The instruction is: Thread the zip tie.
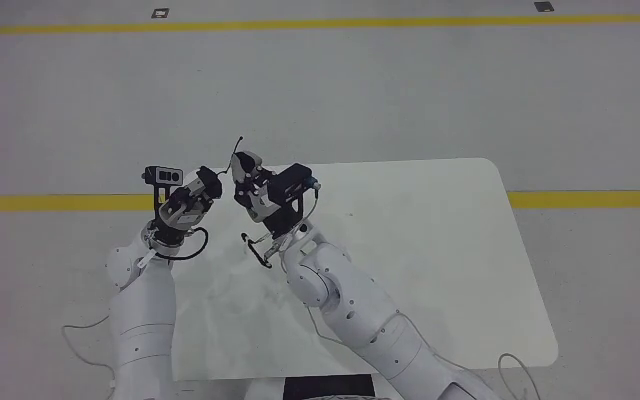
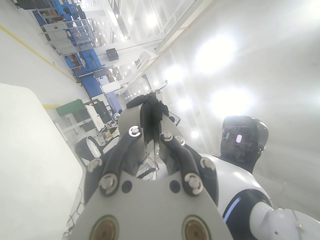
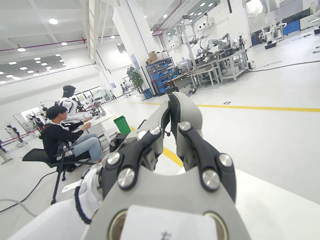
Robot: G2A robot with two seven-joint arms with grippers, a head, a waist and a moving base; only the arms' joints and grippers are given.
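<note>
Hovering high above the table [image 1: 430, 260], out over its far corner on the robot's left, both arms have their tips almost together. The left gripper [image 2: 149, 102] is clamped down, its fingers closed onto a thin black strand that runs back between them. That's the zip tie [image 1: 238, 148], and its free tail pokes out past the fingertips, away from the table, with a small bend at the end. The right gripper [image 3: 170, 101] is pinched tight too, pads pressed flat together with just a dark sliver at the very tip. I take that sliver for the tie as well, though I cannot tell which end each side has.

Here's where it could go wrong. That tail looks thin and springy, so if it's held too far back from its tip it may flex and slide past the head's slot. The head itself is hidden between the pads. If the slot is covered or turned away, the tail will simply butt against it and buckle. And all this is in mid-air by the table's corner, so one loosened pinch could send the tie past the table's edge.
</note>
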